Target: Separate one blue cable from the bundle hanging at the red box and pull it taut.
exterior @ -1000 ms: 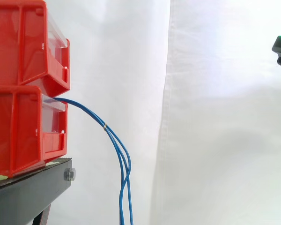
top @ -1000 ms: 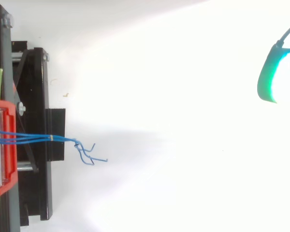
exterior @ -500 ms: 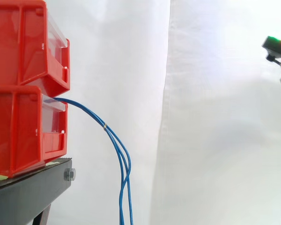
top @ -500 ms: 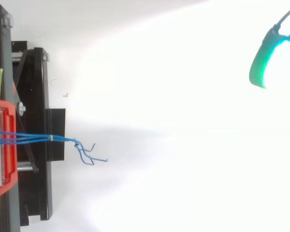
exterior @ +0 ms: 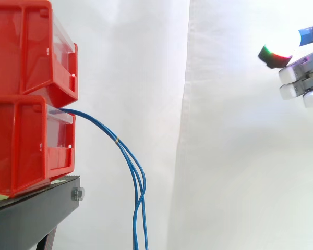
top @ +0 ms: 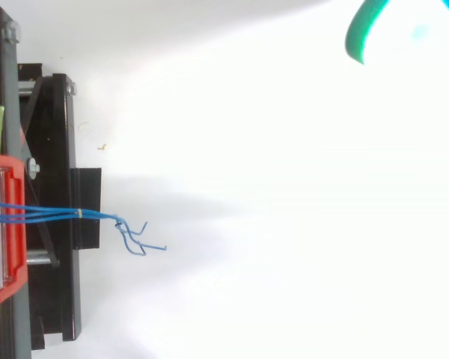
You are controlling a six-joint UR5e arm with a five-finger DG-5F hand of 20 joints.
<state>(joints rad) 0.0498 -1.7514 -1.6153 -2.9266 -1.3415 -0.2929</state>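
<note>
A bundle of thin blue cables [exterior: 130,166] comes out of the lower red bin [exterior: 26,146], is tied by a small yellow band, and hangs down past the stand. From above, the blue cables [top: 52,215] run right from the bin and end in bent tips. My hand [exterior: 302,78] enters at the right edge, high up and far to the right of the cables, touching nothing. Its fingers point left, fairly straight, with white pads and one dark pad glowing green and red. In the top view a green-glowing fingertip [top: 363,30] sits at the upper right.
Two red bins are stacked, the upper red bin [exterior: 26,47] on the lower one, on a black stand [exterior: 36,213]. The black stand [top: 52,149] runs along the left edge from above. A white curtain hangs behind, with open space between cables and hand.
My hand has come further in from the right in the side view, showing more fingers. In the top view its glowing tip has moved up and left. The cables hang unchanged.
</note>
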